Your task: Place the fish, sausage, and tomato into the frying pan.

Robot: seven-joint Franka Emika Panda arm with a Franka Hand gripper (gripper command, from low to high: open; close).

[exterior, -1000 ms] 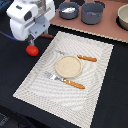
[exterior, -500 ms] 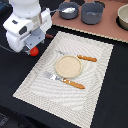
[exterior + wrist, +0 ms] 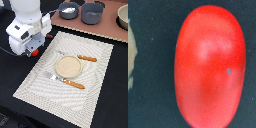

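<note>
The tomato (image 3: 210, 65) is glossy red and fills most of the wrist view, lying on the dark table. In the exterior view only a sliver of the tomato (image 3: 34, 52) shows under the white arm, at the placemat's left edge. My gripper (image 3: 30, 49) is low, right over it; its fingertips show beside the tomato in the exterior view. The frying pan (image 3: 63, 13) stands at the back with a white fish (image 3: 69, 9) inside it. A small reddish-brown mark (image 3: 49, 36) beside the arm may be the sausage.
A grey pot (image 3: 92, 13) stands next to the pan and a beige bowl (image 3: 123, 16) at the back right. On the striped placemat (image 3: 95, 90) lie a tan plate (image 3: 68, 66), a wooden-handled knife (image 3: 86, 58) and a fork (image 3: 66, 80).
The arm has come down over the tomato. The tomato lay in plain sight before and is now almost covered by the hand.
</note>
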